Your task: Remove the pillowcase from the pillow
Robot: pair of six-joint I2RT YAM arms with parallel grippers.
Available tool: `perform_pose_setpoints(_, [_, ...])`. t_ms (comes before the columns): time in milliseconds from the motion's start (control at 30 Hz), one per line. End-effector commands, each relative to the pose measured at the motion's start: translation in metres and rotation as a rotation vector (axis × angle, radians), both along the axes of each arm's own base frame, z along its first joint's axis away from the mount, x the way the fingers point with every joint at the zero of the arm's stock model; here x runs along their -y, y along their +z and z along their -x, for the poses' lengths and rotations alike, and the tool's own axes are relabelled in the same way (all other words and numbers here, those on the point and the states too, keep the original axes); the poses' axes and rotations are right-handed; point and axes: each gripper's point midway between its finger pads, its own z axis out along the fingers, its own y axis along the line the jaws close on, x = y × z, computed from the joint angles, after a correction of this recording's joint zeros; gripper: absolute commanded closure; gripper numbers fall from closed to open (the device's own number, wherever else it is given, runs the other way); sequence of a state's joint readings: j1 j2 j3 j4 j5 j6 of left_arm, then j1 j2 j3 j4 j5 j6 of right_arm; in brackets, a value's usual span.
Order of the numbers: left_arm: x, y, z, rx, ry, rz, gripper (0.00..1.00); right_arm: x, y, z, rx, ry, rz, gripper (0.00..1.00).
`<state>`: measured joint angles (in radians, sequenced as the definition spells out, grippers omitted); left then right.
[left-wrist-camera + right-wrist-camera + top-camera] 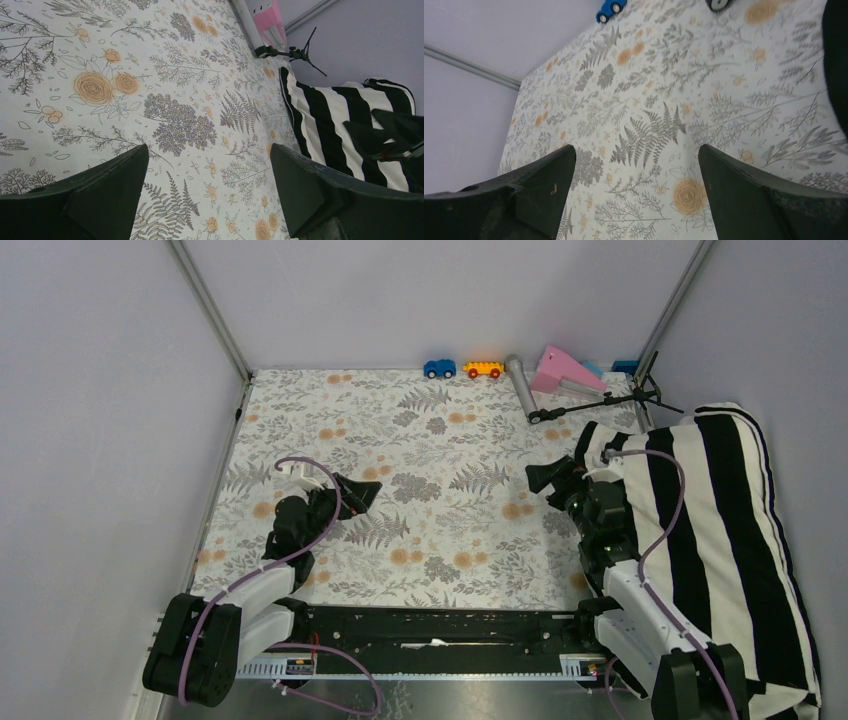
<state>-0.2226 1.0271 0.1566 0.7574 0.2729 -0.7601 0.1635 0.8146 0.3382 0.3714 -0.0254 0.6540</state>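
No text, label, brand mark or number can be read in any view. The floral table cloth (pixel 450 440) and the striped pillowcase (pixel 720 510) show only patterns.

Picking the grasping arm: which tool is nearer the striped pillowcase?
The right tool: it sits at the pillowcase's edge, while the left tool is far across the floral cloth.

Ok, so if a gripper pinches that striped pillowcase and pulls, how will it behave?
The pillowcase is probably floppy: its stripes curve over a rounded, puffy bulk. A pinch would likely lift just a fold of fabric first. Stuffed as it looks, the whole thing may drag rather than lift cleanly.
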Motion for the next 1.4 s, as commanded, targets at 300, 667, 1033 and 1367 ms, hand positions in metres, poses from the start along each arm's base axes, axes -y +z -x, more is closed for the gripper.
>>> perform_pose_setpoints(300, [0.004,0.032,0.000,0.115,-0.023,0.020,0.01,0.127,0.108,0.025,-0.177,-0.645,0.360,0.00])
perform_pose_setpoints(667, [0.005,0.033,0.001,0.118,-0.028,0.023,0.01,0.187,0.065,0.059,-0.311,-1.015,0.435,0.00])
perform_pose_setpoints(1033, [0.006,0.033,0.002,0.117,-0.032,0.026,0.01,0.240,-0.066,0.071,-0.648,-1.144,0.125,0.11])
perform_pose_setpoints(1367, [0.007,0.032,0.001,0.106,-0.039,0.030,0.01,0.233,0.004,0.073,-0.400,-1.074,0.100,1.00])
